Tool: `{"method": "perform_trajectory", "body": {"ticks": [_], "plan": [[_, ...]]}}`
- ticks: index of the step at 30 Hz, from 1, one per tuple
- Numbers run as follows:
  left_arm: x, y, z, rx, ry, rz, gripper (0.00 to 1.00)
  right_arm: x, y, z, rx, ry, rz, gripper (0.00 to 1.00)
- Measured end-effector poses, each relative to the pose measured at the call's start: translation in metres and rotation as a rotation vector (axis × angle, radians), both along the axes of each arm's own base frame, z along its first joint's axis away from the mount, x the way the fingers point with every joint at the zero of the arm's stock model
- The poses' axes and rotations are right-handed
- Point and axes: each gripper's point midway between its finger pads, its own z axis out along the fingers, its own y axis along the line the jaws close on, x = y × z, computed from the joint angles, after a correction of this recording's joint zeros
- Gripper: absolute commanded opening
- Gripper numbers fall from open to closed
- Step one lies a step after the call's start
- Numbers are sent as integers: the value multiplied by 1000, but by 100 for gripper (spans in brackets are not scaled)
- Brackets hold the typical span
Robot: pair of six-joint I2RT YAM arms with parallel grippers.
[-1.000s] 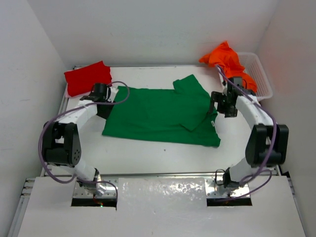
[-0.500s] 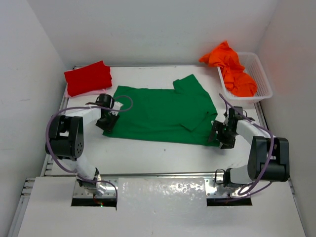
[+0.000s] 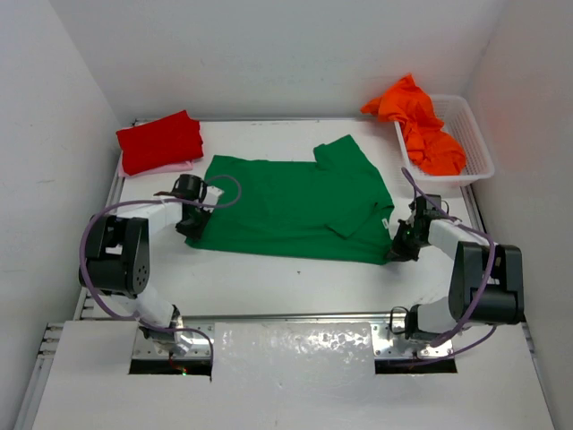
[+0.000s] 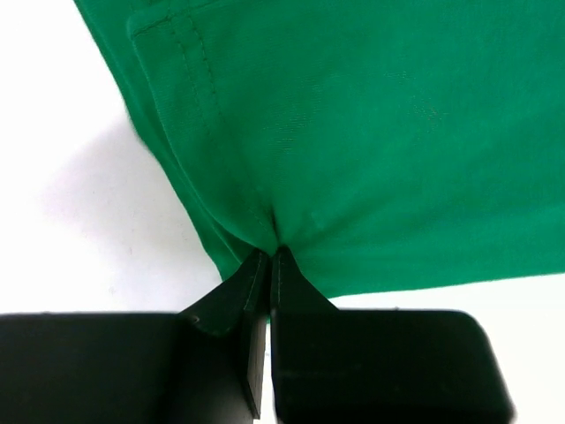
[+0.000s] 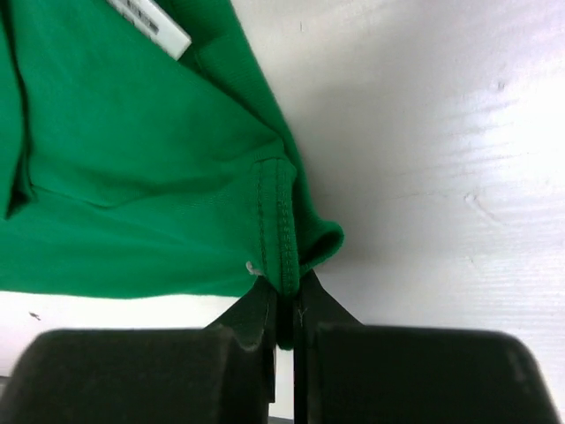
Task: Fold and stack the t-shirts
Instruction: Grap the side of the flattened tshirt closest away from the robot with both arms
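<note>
The green t-shirt point(image 3: 286, 202) lies spread flat in the middle of the table, with one sleeve folded inward at the right. My left gripper point(image 3: 190, 224) is shut on its near left corner; the left wrist view shows the cloth point(image 4: 353, 132) pinched at the fingertips of that gripper point(image 4: 269, 252). My right gripper point(image 3: 398, 246) is shut on the near right corner, the hemmed edge point(image 5: 278, 221) caught between its jaws point(image 5: 290, 287). A folded red t-shirt point(image 3: 159, 141) rests on a pink one point(image 3: 170, 167) at the back left. The orange t-shirt point(image 3: 421, 116) is heaped in the basket.
A white mesh basket point(image 3: 474, 134) stands at the back right, with the orange cloth spilling over its far left rim. White walls close in the table on three sides. A white label point(image 5: 150, 22) shows on the green cloth near my right gripper.
Both grippers came down toward me along the green t-shirt's sides to its near corners and shut on them. The shirt has hardly moved.
</note>
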Motion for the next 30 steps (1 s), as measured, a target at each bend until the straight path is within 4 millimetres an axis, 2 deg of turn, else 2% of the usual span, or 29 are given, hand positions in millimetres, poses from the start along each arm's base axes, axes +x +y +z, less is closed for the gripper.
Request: {"method": "perform_trajectory", "body": {"ticks": [3,8,12,13,14,15,16,17,20,22,23,25,26,27,28,29,30], "plan": [[-13,7,0,34,8,-5,0,-7,0,1,-5,-6,-3,0],[-62,17,0,78,111,-26,0,-46,6,0,2,36,-9,0],[-92,22,-1,94,190,-38,0,-71,9,0,8,81,-10,1],[-97,23,-2,98,205,-41,7,-75,10,-1,10,92,-10,7],[-101,23,-2,102,219,-44,14,-79,10,-1,12,102,-11,34],[-104,24,-2,107,230,-48,21,-81,11,-1,13,112,-18,49],[-107,27,-2,121,241,-47,30,-83,10,0,11,121,-21,55],[-109,30,-1,135,250,-48,31,-83,10,2,9,126,-20,63],[-112,39,5,192,266,-35,32,-79,3,9,-26,130,-23,66],[-102,47,19,239,249,-25,32,-70,-2,20,-51,113,-28,66],[-89,50,30,263,215,-17,32,-63,-6,28,-68,96,-29,66],[-48,51,64,293,95,-2,31,-38,-15,54,-112,21,-29,59],[-21,49,88,302,1,7,30,-23,-20,70,-136,-34,-29,52],[5,43,112,306,-95,5,27,-7,-25,88,-156,-94,-27,37],[33,28,142,305,-214,-20,26,8,-28,103,-171,-154,-20,31],[54,10,166,305,-316,-55,25,22,-30,118,-179,-213,-20,27],[69,-22,189,295,-416,-128,24,36,-29,130,-175,-268,-16,26]]}}
